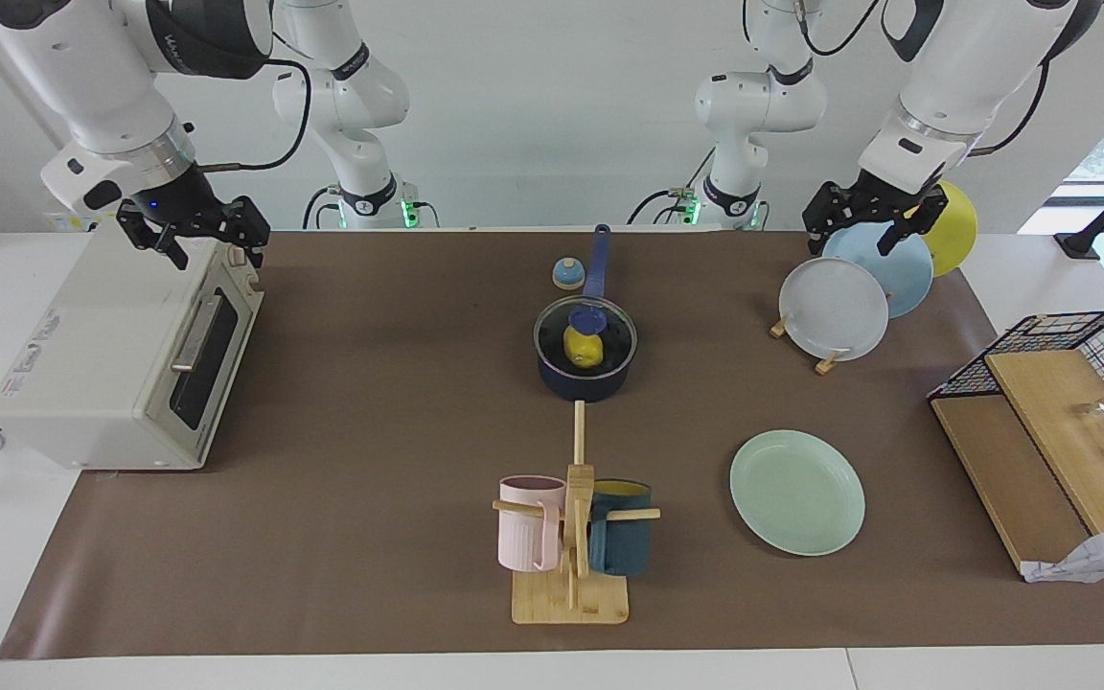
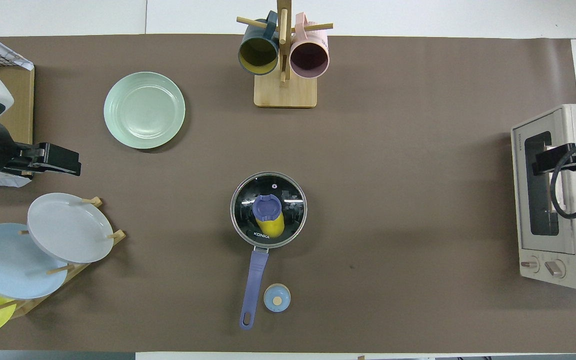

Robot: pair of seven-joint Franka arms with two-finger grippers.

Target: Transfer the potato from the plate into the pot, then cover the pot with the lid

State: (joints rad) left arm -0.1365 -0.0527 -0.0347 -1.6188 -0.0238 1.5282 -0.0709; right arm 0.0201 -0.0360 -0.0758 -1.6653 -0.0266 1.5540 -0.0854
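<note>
The dark blue pot (image 1: 583, 386) stands mid-table with its long handle (image 2: 255, 280) pointing toward the robots. The glass lid (image 1: 611, 331) with a blue knob (image 1: 587, 318) sits on the pot; it also shows in the overhead view (image 2: 290, 205). The yellow potato (image 1: 586, 353) lies inside the pot, seen through the glass (image 2: 274, 228). The mint-green plate (image 1: 797, 492) lies bare, farther from the robots, toward the left arm's end. My left gripper (image 1: 854, 238) hangs open and empty near the plate rack. My right gripper (image 1: 215, 251) hangs open and empty over the toaster oven.
A toaster oven (image 1: 121, 364) stands at the right arm's end. A mug rack (image 1: 571, 594) with a pink and a teal mug stands farther out than the pot. A plate rack (image 1: 835, 309), a small bell (image 1: 568, 274) and a wire basket with boards (image 1: 1050, 422) are also there.
</note>
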